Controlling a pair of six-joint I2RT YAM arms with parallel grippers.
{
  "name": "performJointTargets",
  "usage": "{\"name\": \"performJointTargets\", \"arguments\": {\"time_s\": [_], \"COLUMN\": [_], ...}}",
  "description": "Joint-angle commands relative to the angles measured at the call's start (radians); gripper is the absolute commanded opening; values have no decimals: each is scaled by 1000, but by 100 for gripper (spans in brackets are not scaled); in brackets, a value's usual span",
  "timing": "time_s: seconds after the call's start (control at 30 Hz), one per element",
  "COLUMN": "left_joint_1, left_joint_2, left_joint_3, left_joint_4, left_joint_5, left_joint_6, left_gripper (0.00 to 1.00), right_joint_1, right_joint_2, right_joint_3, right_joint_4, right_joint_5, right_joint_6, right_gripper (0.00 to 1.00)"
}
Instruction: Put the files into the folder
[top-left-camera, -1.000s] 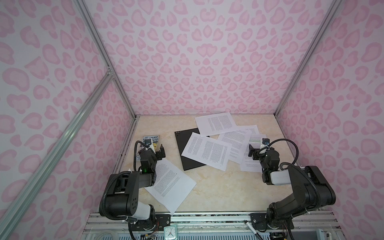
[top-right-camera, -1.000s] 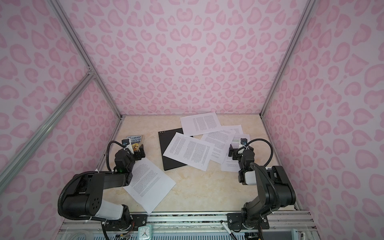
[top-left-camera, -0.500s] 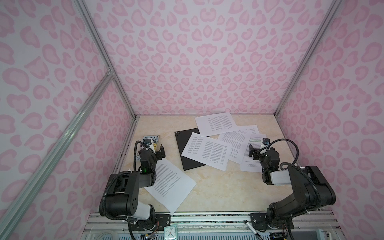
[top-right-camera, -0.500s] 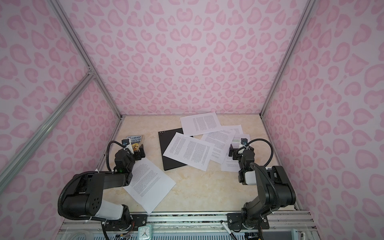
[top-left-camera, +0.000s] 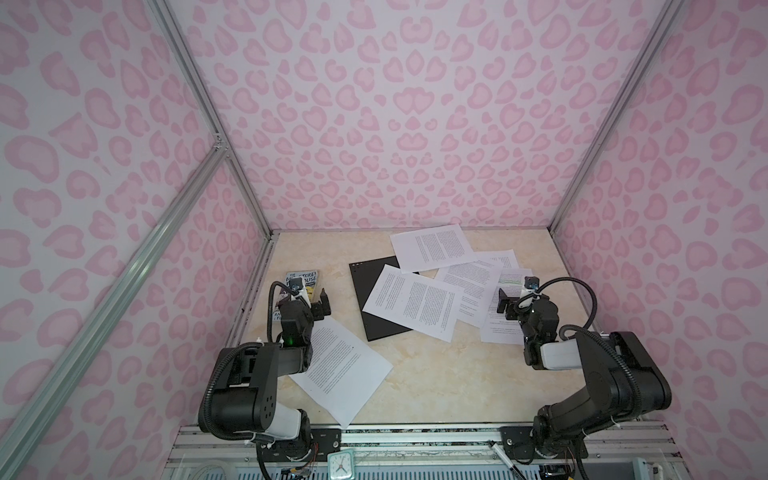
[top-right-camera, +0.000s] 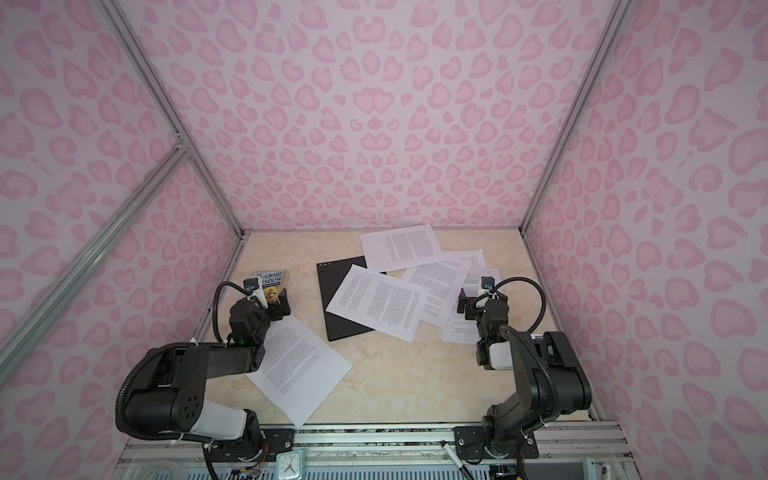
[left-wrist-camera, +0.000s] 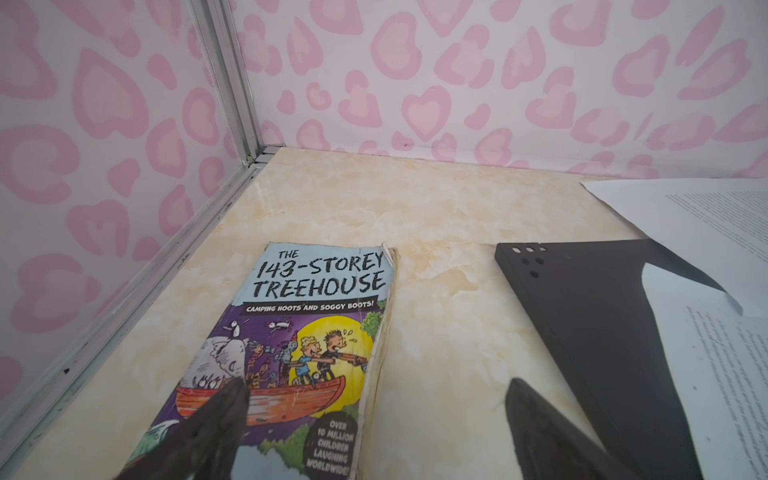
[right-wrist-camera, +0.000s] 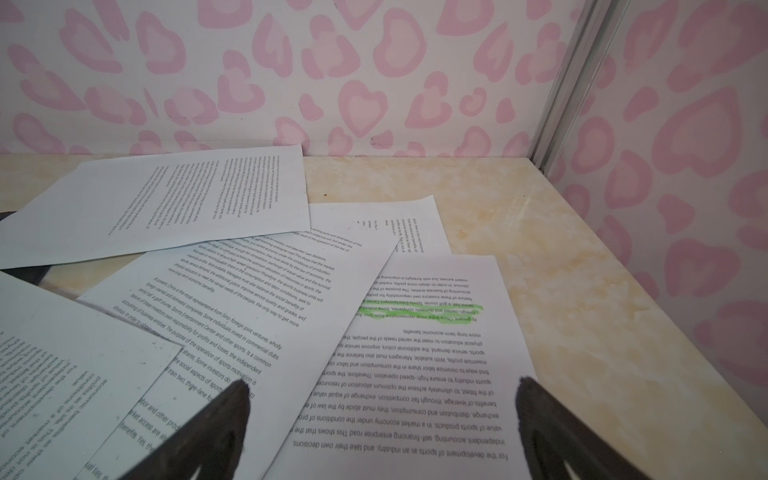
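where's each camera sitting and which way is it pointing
Top views: mounted high above the robot's side, looking down over the table, both arms, left gripper and right gripper, open.
Left wrist: on the left arm, low, facing the book and the folder; its open jaws show.
Right wrist: on the right arm, low, facing the files toward a back corner; its open jaws show.
Shared: both wrist views catch the rear sheet overlapping the folder.
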Motion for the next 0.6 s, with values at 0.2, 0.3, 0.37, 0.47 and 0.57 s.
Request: {"name": "performJointTargets", "arguments": {"time_s": [0.2,0.3,0.37,0.47,0.57], "left_joint_1": [-20,-166,-198,-201,-207], "left_joint_2": [-29,-186,-280,-339,-326], "left_joint_3": [5,109,211,404,450], "left_joint_4": [3,-297,-546,-979,-1094], "left_joint_5": [-64,-349,-383,-204,74], "left_joint_6": [8,37,-128,-399,-525], "left_gripper": [97,97,97,97,97], "right_joint_1": [-15,1,60,128,87], "right_joint_2": [5,-75,-220,-368,-418], "right_joint_3": [7,-3,38,166,248], "right_joint_4": [2,-57,-267,-597,-785], "right_joint_5": [-19,88,238,403,257], "right_joint_6": [20,35,21,179,538], "right_gripper": [99,99,99,99,99]}}
